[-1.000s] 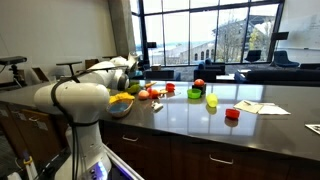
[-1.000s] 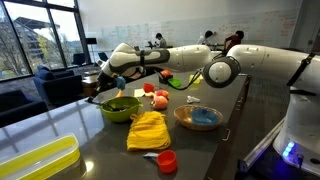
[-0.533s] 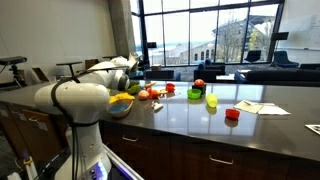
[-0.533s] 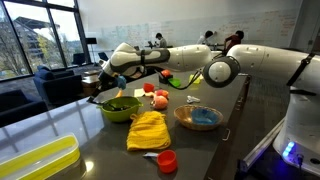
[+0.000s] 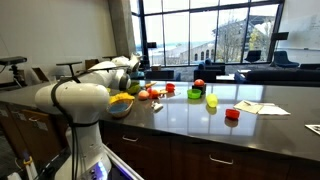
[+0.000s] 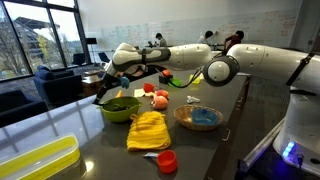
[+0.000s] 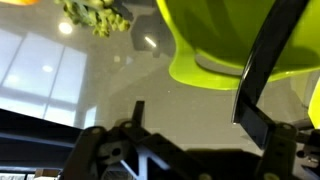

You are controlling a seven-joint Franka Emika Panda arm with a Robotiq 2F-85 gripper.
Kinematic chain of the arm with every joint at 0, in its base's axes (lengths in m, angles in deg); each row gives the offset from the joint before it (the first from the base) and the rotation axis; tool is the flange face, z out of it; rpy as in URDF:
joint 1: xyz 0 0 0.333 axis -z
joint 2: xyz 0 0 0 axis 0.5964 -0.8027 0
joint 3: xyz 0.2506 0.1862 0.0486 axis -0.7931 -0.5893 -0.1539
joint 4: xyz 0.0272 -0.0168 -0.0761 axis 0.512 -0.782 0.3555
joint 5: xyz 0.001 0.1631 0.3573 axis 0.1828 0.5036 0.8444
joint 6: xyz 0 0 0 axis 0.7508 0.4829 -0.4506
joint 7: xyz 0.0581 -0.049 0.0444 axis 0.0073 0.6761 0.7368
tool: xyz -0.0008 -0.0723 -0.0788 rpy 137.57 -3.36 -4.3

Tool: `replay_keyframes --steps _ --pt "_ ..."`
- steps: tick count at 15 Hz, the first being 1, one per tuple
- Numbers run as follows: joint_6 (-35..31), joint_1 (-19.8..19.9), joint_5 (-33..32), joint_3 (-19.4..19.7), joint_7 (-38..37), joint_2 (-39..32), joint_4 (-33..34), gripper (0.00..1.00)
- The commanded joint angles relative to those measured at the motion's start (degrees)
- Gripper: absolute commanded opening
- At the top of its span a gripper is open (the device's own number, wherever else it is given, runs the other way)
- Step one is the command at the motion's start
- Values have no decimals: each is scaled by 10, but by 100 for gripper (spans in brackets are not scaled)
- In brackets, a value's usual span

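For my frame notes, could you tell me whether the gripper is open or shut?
Open: the gripper shows its fingers wide apart in the wrist view, gripping nothing, near the green bowl.

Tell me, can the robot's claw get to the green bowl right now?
Probably yes: the gripper hangs open right by the rim of the green bowl, and only a black utensil's handle seems to sit between them.

The tool has opened: its jaws, nearly closed a second ago, now stand wide apart beside the green bowl, with the end of a black utensil's handle between them.
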Motion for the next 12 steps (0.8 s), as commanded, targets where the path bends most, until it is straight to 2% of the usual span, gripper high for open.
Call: replay_keyframes --steps 1,7,12 --pt "50 3 -7 17 -43 29 -12 100" --pt "94 -18 -30 41 -79 64 -16 100" --pt "131 -21 -11 25 -67 70 -19 100"
